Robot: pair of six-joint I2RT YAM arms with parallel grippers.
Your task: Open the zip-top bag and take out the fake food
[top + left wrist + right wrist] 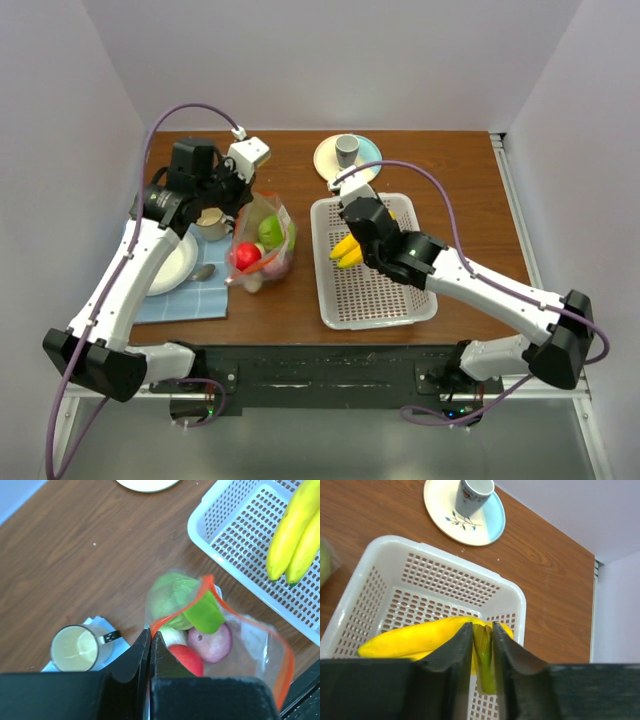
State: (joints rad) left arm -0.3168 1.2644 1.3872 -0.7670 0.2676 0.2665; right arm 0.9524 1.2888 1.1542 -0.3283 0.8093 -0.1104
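On a brown wooden table (450, 190), a white perforated plastic basket (372, 290) sits to the right of the clear, crinkly zip-top bag (252, 637), near it but apart; a blue checked cloth (190, 298) lies on the bag's other side, carrying a white dish (172, 268), a metal spoon (203, 272) and a small metal mug (80, 649) with a cream-coloured inside; beyond the basket stands a cream and pale blue plate (470, 527) painted with a leafy sprig, a grey cup (474, 492) upright on it.

The bag rests on the bare wood with its orange-red zip strip parted into a loop; inside are glossy green pieces (175, 597), a purple piece (212, 642), a red round fruit (187, 659) and a cream oval piece (172, 635), crowded together; the left gripper (150, 632) has its fingers pressed together on the bag's edge where the orange strip meets them.

Over the basket, the right gripper (481, 627) is clamped on the green stem of the yellow plastic banana bunch (420, 637), its black fingers hiding part of the fruit; whether the bananas touch the basket floor cannot be told.

The cup carries a small printed mark, too blurred to read.
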